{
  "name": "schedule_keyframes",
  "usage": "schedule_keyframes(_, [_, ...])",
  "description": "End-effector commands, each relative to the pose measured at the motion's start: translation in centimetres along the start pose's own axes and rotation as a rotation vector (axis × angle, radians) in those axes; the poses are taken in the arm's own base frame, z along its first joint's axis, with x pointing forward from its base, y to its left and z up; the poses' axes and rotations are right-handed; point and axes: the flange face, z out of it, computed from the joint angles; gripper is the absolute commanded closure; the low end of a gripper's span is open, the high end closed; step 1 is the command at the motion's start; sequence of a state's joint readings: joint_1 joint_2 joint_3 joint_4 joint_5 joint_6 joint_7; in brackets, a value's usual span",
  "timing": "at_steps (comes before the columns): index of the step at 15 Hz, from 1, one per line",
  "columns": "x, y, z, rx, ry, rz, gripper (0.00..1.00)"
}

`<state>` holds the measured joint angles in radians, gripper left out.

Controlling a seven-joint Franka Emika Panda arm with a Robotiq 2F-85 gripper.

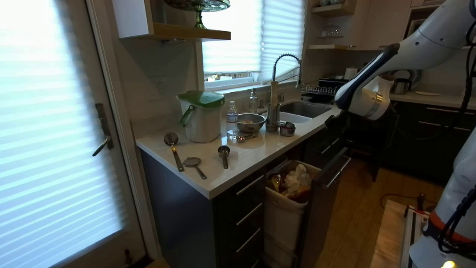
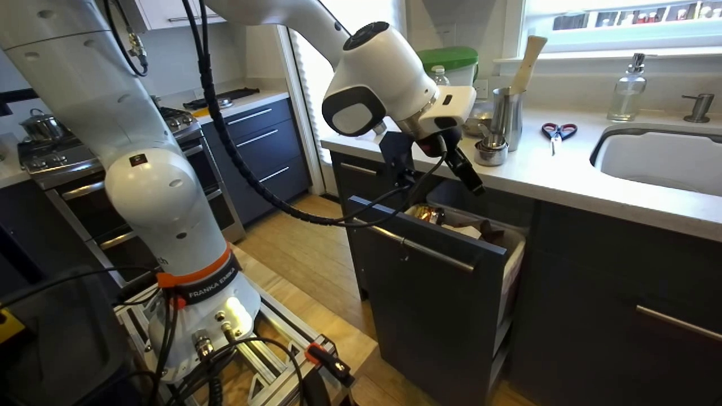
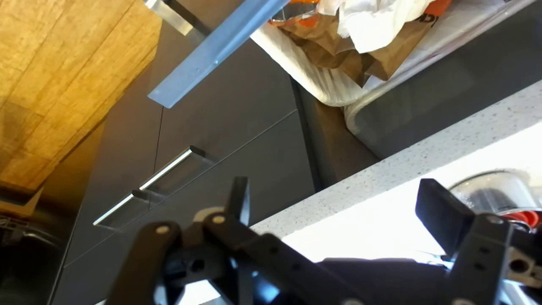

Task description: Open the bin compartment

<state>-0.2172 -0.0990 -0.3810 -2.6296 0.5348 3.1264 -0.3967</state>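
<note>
The bin compartment is a dark pull-out drawer, standing open in both exterior views, with its front [image 2: 428, 299] away from the cabinet. Its bar handle [image 2: 417, 248] also shows in an exterior view [image 1: 338, 172]. Inside, a pale lined bin [image 1: 284, 208] holds bags and paper; the bin shows at the top of the wrist view [image 3: 313, 80], beside the drawer front's top edge [image 3: 216, 55]. My gripper [image 3: 338, 207] is open and empty, with its fingers apart over the counter edge. In an exterior view the gripper [image 2: 468, 175] hangs above the open drawer, apart from the handle.
The white counter [image 2: 564, 163] borders the drawer. On it stand measuring cups [image 2: 492, 151], a steel utensil holder [image 2: 507, 118], scissors [image 2: 558, 132], a bottle [image 1: 232, 121] and a green-lidded pail [image 1: 202, 121]. The arm's dark cable [image 2: 293, 213] loops near the drawer's top edge.
</note>
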Motion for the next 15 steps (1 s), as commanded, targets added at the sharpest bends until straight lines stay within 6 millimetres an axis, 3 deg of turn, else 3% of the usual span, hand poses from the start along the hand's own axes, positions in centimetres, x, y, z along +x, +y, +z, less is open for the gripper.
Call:
schedule_keyframes(1, [-1.5,-1.0,2.2,-0.01,-0.075,-0.178,0.0])
schedule_keyframes(3, [-2.1,-2.5,2.6,0.02,-0.113,-0.278,0.0])
schedule_keyframes(6, [-2.9,-2.9,4.7,-0.005,-0.157,-0.422,0.0])
schedule_keyframes(11, [-4.1,-2.6,7.5,-0.033,-0.267,-0.624,0.0])
schedule_keyframes(15, [-3.9,-2.9,8.1,-0.049,-0.318,-0.743,0.0])
